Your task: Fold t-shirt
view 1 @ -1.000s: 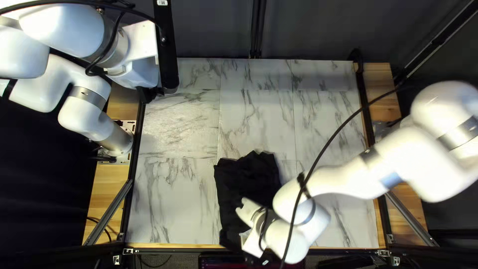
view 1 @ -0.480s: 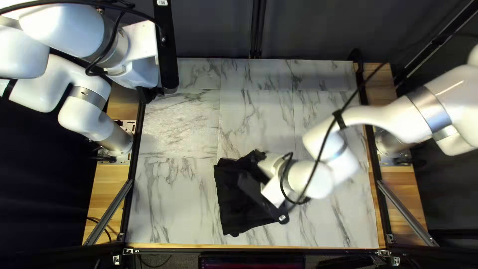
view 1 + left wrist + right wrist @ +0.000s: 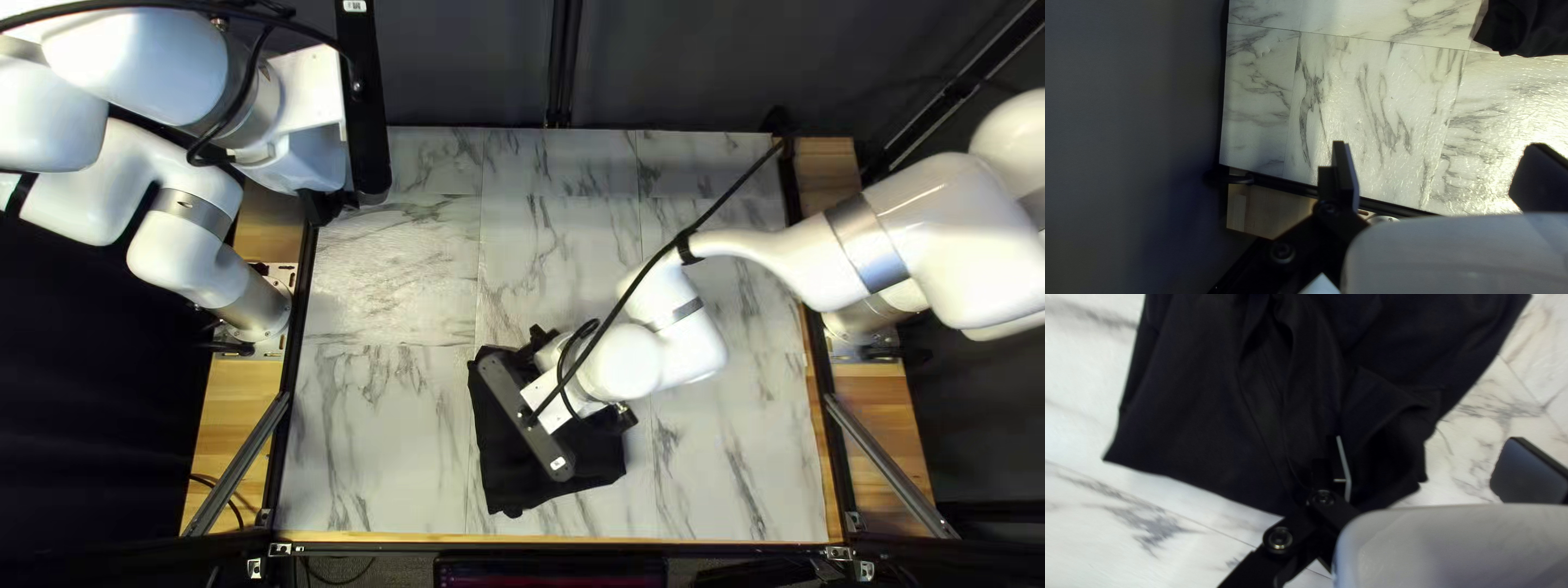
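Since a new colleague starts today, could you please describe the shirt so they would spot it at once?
Find the marble-patterned table, then look toward its near edge. There, beneath the right hand, lies a rumpled black shirt, the only cloth on that pale surface, unlike the white arm.

Black t-shirt, grey-veined white marble-patterned tabletop, white arms

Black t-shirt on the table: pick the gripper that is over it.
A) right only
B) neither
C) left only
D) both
A: the right gripper shows over the t-shirt, while the left gripper is well off to one side of it.
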Controlling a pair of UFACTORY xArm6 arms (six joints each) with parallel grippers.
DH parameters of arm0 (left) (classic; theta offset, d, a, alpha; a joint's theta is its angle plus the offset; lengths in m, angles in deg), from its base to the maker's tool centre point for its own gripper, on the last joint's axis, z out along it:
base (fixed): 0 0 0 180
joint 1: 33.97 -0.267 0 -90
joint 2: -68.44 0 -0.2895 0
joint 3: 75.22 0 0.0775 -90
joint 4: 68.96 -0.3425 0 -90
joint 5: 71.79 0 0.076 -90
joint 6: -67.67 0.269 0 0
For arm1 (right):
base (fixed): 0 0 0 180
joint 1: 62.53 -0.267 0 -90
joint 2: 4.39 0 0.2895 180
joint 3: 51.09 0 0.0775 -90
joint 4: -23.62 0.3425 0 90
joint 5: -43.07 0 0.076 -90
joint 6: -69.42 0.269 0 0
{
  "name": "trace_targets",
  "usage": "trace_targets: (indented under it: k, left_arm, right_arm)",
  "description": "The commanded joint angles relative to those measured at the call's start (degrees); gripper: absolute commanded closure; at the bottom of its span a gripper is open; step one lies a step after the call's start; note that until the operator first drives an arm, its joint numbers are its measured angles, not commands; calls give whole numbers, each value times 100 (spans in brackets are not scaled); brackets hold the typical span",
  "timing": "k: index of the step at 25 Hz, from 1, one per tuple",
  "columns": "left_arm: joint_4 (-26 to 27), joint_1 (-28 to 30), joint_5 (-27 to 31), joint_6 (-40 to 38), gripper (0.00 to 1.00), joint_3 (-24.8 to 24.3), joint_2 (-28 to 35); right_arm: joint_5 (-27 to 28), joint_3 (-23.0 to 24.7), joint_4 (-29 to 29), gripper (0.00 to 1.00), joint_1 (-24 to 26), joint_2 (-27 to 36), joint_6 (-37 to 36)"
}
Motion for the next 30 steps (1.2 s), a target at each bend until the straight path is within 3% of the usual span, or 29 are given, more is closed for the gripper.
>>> trace_targets:
  k: [1, 2, 3, 4, 15, 20, 24, 30]
  left_arm:
    - [0, 0, 0, 0, 0, 0, 0]
    - [0, 0, 0, 0, 0, 0, 0]
    - [0, 0, 0, 0, 0, 0, 0]
    - [0, 0, 0, 0, 0, 0, 0]
    - [0, 0, 0, 0, 0, 0, 0]
    - [0, 0, 0, 0, 0, 0, 0]
    - [0, 0, 0, 0, 0, 0, 0]
    - [0, 0, 0, 0, 0, 0, 0]
  right_arm:
    - [226, -148, 72, 0, 17, -153, 187]
    - [297, -204, 87, 29, 10, -188, 218]
    - [354, -251, 92, 86, 3, -218, 245]
    - [487, -352, 91, 100, -6, -274, 298]
    - [1117, -824, -53, 100, -82, -232, 176]
    - [845, -520, -145, 100, -74, 47, -225]
    - [270, -107, -486, 100, -11, 241, -871]
    - [351, -528, -939, 100, -37, 26, -1734]
